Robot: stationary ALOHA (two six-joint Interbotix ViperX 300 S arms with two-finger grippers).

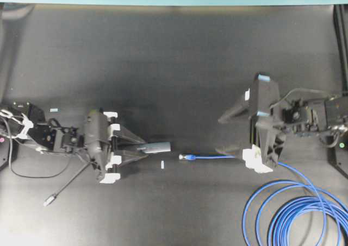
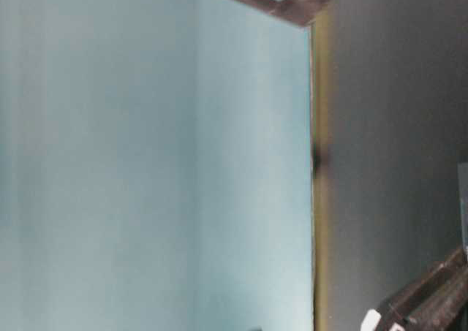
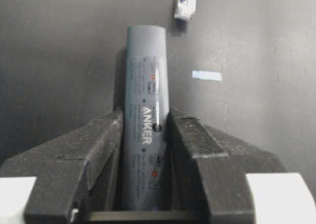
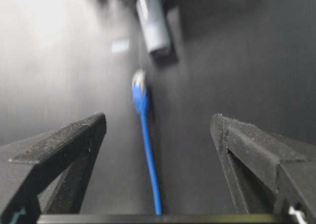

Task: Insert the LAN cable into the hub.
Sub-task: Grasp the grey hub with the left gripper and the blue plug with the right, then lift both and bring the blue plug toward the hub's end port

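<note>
From overhead, the left hand (image 1: 142, 150) lies low on the dark desk (image 1: 174, 67) with the hub (image 1: 155, 147) between its two fingers, the bar's free end poking out toward the middle. The hub's thin grey cord (image 1: 68, 187) trails back to a small silver plug (image 1: 49, 201). Just past a bit of pale tape (image 1: 162, 164), the LAN cable (image 1: 293, 213) ends in its plug (image 1: 186, 157), pointing at the hub but apart from it; the rest runs right into loops at the lower corner. The right hand (image 1: 232, 134) hovers over the straight stretch, fingers spread wide, holding nothing.

The table-level view shows only a teal wall, part of the dark desk and blurred dark arm parts.

The left wrist view shows both fingers (image 3: 98, 150) pressed against the hub's sides, partly closed around it.

The right wrist view shows the wide-apart fingers (image 4: 74, 140) with the blue cable running between them on the desk, touching neither.
</note>
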